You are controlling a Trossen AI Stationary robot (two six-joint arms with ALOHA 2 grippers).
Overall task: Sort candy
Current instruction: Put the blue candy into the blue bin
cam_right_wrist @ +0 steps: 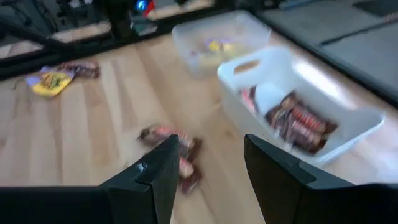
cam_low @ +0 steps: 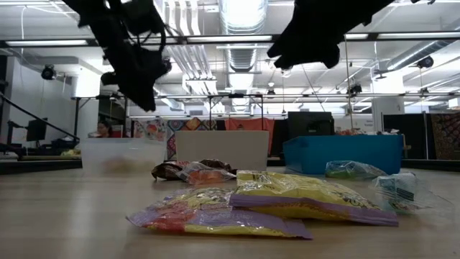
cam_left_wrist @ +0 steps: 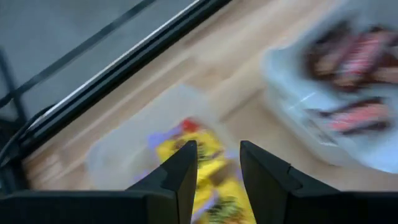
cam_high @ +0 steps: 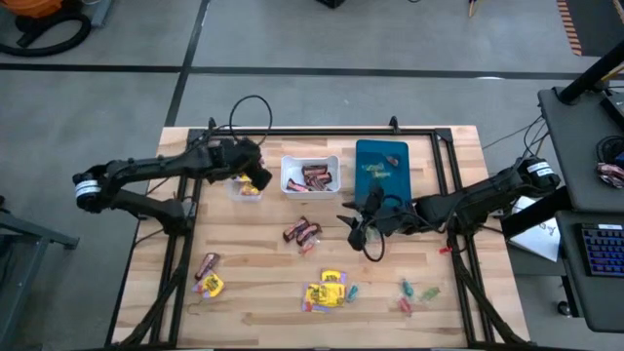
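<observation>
My left gripper (cam_high: pixel 255 179) (cam_left_wrist: pixel 217 152) hangs open above the clear bin (cam_high: pixel 241 187), where yellow packets (cam_left_wrist: pixel 193 152) lie on the bin's floor. It holds nothing. My right gripper (cam_high: pixel 354 224) (cam_right_wrist: pixel 211 146) is open and empty, above the table just right of some brown-red bars (cam_high: pixel 302 232) (cam_right_wrist: pixel 171 140) lying on the wood. More brown-red bars (cam_high: pixel 317 176) fill the white bin (cam_high: pixel 289 166). Yellow packets (cam_high: pixel 327 291) lie near the table's near edge, and another (cam_high: pixel 209 284) lies beside a brown bar (cam_high: pixel 207 261). Small green and red pieces (cam_high: pixel 414 292) lie at near right.
A blue bin (cam_high: pixel 382 168) stands at the far side, right of the white bin. A black frame rail (cam_high: pixel 322 132) runs along the table's far edge and down both sides. In the low view both grippers (cam_low: pixel 144 90) (cam_low: pixel 305 54) hang well above the tabletop.
</observation>
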